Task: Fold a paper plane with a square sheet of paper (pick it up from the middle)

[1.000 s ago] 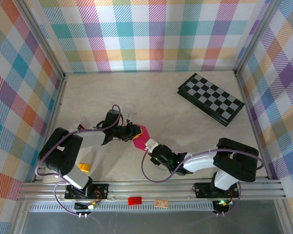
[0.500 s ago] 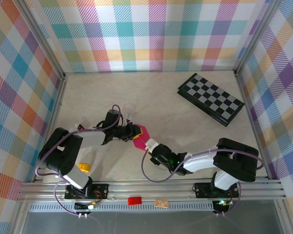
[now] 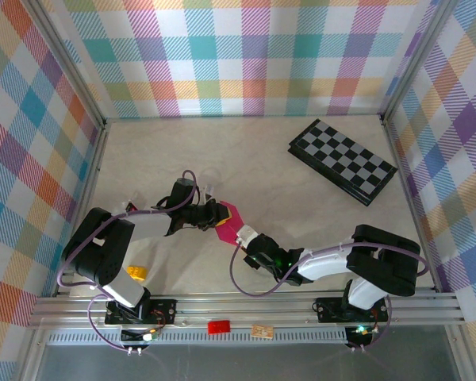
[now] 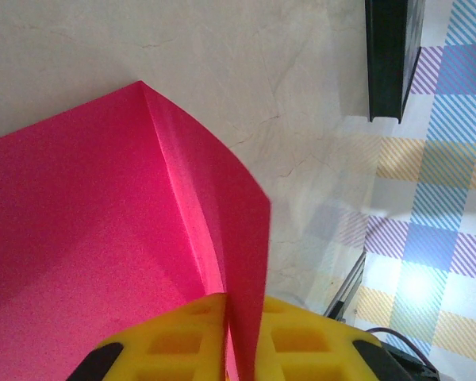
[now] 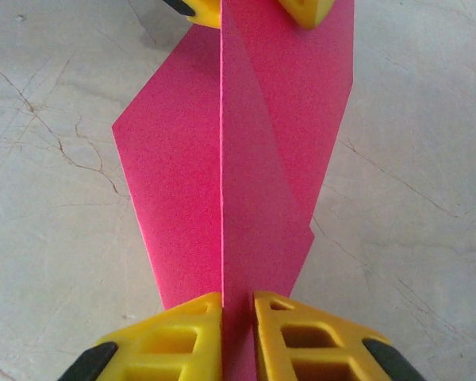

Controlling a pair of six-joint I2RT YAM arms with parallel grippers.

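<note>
lab cell: plaid walls (image 3: 246, 55), rail frame (image 3: 246, 311)

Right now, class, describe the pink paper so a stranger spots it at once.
From the checkerboard at the far right of the table, look toward its near middle. There the pink paper is between the fingers of the left end effector and right end effector: the only magenta, creased sheet.

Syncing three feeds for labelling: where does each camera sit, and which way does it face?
Top external: fixed above and behind the arms, looking down at the table; both arms show, the left gripper and right gripper meeting at the pink paper.
Left wrist: on the left arm, looking along its yellow fingers, jaws part open around the paper, toward the checkerboard.
Right wrist: on the right arm, looking along its fingers, jaws part open around the paper's crease, toward the left gripper's fingertips.
Shared: every view shows the paper.
</note>
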